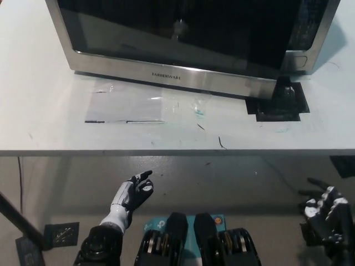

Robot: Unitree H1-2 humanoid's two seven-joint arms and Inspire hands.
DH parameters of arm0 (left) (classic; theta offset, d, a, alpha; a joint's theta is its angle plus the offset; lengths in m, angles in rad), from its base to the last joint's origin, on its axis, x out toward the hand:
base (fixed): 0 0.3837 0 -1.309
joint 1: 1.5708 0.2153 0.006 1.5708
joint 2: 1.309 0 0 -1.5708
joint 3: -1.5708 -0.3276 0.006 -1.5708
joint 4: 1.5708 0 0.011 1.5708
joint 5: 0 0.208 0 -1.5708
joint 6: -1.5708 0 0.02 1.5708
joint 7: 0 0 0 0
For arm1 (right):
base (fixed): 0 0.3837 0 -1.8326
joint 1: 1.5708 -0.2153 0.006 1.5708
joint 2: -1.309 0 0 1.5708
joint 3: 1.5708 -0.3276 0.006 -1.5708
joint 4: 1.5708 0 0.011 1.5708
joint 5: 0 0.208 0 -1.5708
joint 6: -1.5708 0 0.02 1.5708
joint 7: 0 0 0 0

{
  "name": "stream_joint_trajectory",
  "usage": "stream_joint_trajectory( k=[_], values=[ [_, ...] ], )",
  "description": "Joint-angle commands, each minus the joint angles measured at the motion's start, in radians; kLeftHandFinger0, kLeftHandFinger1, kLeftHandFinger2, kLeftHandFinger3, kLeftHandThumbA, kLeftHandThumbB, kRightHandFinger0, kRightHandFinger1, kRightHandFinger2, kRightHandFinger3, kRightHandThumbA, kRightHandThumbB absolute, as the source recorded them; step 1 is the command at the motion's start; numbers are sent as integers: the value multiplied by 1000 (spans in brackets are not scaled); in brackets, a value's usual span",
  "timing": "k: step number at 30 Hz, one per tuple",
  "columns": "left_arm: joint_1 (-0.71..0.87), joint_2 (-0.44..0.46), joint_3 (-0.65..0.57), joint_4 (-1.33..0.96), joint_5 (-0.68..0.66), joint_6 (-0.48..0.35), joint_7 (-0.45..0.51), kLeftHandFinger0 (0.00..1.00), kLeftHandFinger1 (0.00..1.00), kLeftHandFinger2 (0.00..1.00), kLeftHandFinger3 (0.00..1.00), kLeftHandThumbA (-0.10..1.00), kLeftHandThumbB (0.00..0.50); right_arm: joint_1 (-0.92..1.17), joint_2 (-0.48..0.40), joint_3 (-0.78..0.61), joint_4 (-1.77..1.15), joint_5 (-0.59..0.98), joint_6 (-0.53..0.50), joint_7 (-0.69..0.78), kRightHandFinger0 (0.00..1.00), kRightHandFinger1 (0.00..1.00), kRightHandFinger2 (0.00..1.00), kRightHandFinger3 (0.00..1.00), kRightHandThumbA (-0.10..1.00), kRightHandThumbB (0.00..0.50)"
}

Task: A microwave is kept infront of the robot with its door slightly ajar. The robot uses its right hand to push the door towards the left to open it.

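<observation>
- Stainless-steel-framed microwave with a dark glass door [183, 39] stands at the far side of the white table [44, 111], its front facing the robot; the maker's name shows on the lower trim.
- The microwave door [166, 27] stands slightly ajar, its right edge jutting out from the body.
- Black right hand [327, 213] hangs below the table edge at the lower right, well apart from the door, fingers spread and holding nothing.
- White-and-grey left hand [133, 194] rests below the table edge at the lower left, released, fingers loosely extended, empty.
- Black tape patch [277, 105] lies on the table under the microwave's right front corner.
- Assessment: the push is not begun. No contact is made with the door. Remaining, by my judgement: raise the right hand above the table, reach the door's right edge, and sweep it leftward to open.
</observation>
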Motion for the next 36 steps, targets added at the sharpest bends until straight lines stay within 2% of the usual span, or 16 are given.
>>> stream_joint_trajectory(
  k=[1,4,7,8,10,13,15,18,20,21,23,25,29,32,34,36],
  values=[
    [-37,2,3,12,-14,-65,-14,984,965,958,775,280,341,4,-32,-24,-207,103,111,36,366,398,518,692,159,208],
    [-36,0,2,10,-17,-62,-16,991,975,963,787,270,326,-4,-49,-37,-324,128,164,29,377,402,515,677,147,206],
    [-34,1,3,14,-16,-60,-12,1000,1000,988,788,266,332,-24,-80,-40,-402,145,186,36,367,405,531,701,151,181],
    [-27,1,-1,6,-10,-55,-8,1000,1000,1000,794,279,334,-57,-124,-42,-453,151,177,59,349,398,530,758,191,146],
    [-21,1,-5,4,-6,-63,-6,1000,1000,981,790,294,339,-105,-162,-54,-492,180,207,62,335,383,514,735,232,170],
    [-4,-7,4,-8,-20,-51,-7,1000,1000,983,789,260,334,-185,-202,-70,-529,202,271,45,325,369,488,699,176,159],
    [-4,-6,1,-7,-15,-51,-5,1000,1000,996,793,274,333,-241,-224,-81,-530,205,317,34,377,398,504,715,135,153],
    [-1,-7,-4,-23,-6,-31,4,1000,1000,1000,803,262,322,-349,-260,-84,-448,158,300,31,332,374,492,713,184,172],
    [0,-12,-8,-22,-3,-33,6,1000,1000,1000,818,249,317,-374,-271,-91,-430,155,312,29,317,377,503,728,164,157],
    [1,-13,-7,-24,-8,-35,0,1000,1000,1000,816,248,319,-437,-285,-93,-324,150,279,35,345,399,509,720,124,128],
    [0,-12,-8,-26,-9,-39,-5,1000,1000,1000,806,266,333,-509,-294,-90,-225,116,285,17,353,404,507,708,23,111],
    [-2,-11,-9,-27,-9,-35,-7,1000,1000,997,796,262,331,-544,-304,-85,-164,99,276,17,354,416,538,741,-22,93],
    [-4,-11,-13,-24,-4,-32,-2,1000,1000,993,791,271,338,-628,-314,-70,1,71,257,13,364,437,561,761,10,115],
    [-6,-11,-14,-23,-5,-32,-2,1000,1000,988,791,274,345,-666,-311,-63,76,61,260,11,366,436,552,764,21,109],
    [-8,-10,-15,-16,-5,-42,-2,1000,991,964,776,266,345,-718,-302,-46,215,39,196,6,337,420,523,743,-9,122],
    [-8,-11,-16,-11,-9,-51,-10,1000,974,955,771,265,345,-744,-302,-37,285,20,190,-7,335,416,514,736,6,138]
  ],
)
